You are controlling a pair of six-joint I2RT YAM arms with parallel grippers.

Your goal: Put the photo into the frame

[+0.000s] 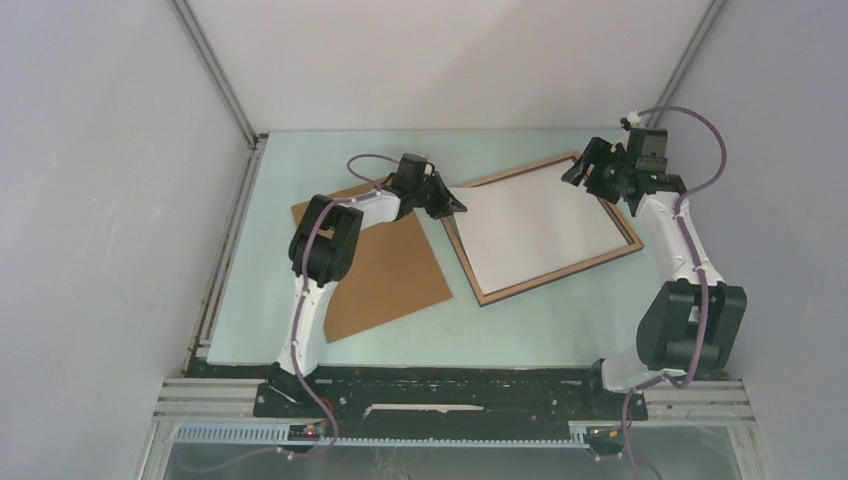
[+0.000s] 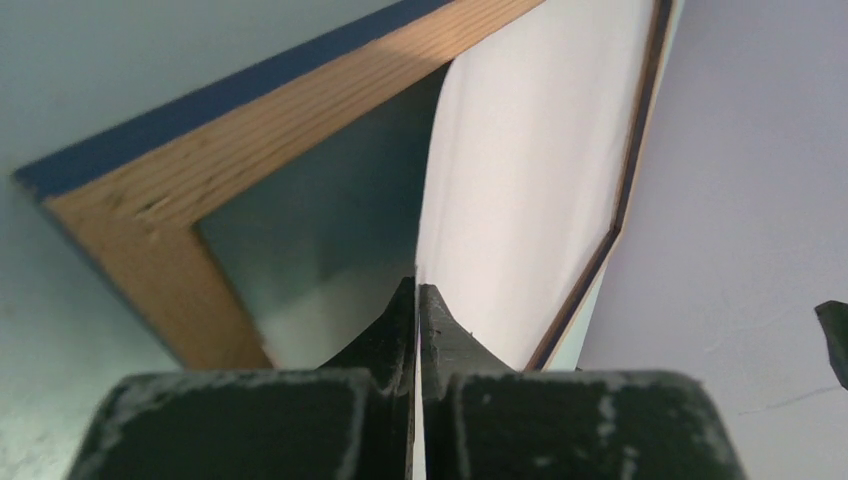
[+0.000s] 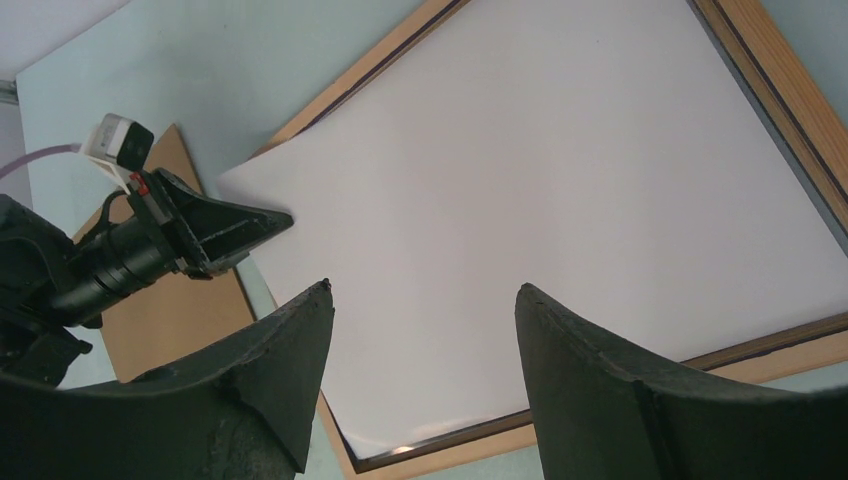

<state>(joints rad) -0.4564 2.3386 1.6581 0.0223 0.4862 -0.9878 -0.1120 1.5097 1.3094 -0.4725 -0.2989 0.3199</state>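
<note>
The light-brown wooden frame [image 1: 560, 273] lies flat on the table, right of centre. The photo [image 1: 540, 225] lies in its opening with only a plain white side showing; no beach print is visible. My left gripper [image 1: 455, 207] is shut on the photo's left corner, which is lifted off the glass in the left wrist view [image 2: 530, 170], beside the frame's rail [image 2: 300, 130]. My right gripper [image 1: 580, 170] is open and empty above the frame's far right corner. In the right wrist view its fingers [image 3: 290, 340] hang over the photo [image 3: 540, 170] and the frame [image 3: 790, 80].
A plain brown board [image 1: 385, 275] lies flat on the table left of the frame, partly under my left arm; it also shows in the right wrist view [image 3: 170, 320]. White walls close in the table at the back and both sides.
</note>
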